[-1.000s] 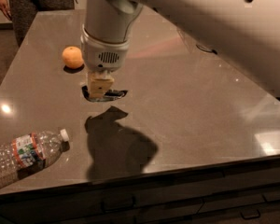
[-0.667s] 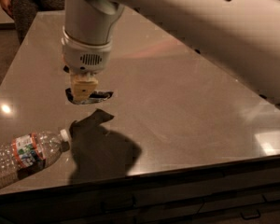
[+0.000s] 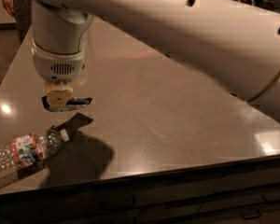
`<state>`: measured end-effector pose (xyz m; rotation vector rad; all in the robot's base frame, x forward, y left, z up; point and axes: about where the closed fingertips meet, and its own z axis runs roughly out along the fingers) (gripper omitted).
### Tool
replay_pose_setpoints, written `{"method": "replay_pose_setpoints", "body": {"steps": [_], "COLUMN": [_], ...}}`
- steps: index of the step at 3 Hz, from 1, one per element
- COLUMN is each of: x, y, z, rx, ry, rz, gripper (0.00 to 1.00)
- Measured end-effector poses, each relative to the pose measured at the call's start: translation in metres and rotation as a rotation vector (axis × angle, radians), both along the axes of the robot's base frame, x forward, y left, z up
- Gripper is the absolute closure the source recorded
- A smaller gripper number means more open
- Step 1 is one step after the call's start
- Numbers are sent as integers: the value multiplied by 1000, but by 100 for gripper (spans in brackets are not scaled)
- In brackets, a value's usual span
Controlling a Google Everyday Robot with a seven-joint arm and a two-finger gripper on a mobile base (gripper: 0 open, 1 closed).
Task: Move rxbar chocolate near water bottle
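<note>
Illegible label on water bottle (image 3: 23, 152)

Water bottle (image 3: 25, 150) on table (image 3: 177, 115), tool (image 3: 59, 101) above

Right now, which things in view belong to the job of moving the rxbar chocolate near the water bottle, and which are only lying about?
Belongs to the job:
- rxbar chocolate, held in the claw just above the table's left part
- water bottle, lying on its side at the front left

Not part of it:
- table
- person standing beyond the far left corner
</note>
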<state>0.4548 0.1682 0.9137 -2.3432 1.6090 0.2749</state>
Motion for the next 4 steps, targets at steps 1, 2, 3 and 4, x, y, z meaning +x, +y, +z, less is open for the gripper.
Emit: {"method": "replay_pose_setpoints", "body": {"steps": [1, 2, 3, 4], "x": [-1, -1, 1, 1], "y": [16, 26, 34, 35], "z": [-9, -15, -16, -16], "rx": [-5, -11, -13, -13], "ry": [-8, -10, -13, -15], "rz": [-9, -15, -18, -17], "gripper": [81, 59, 35, 12]}}
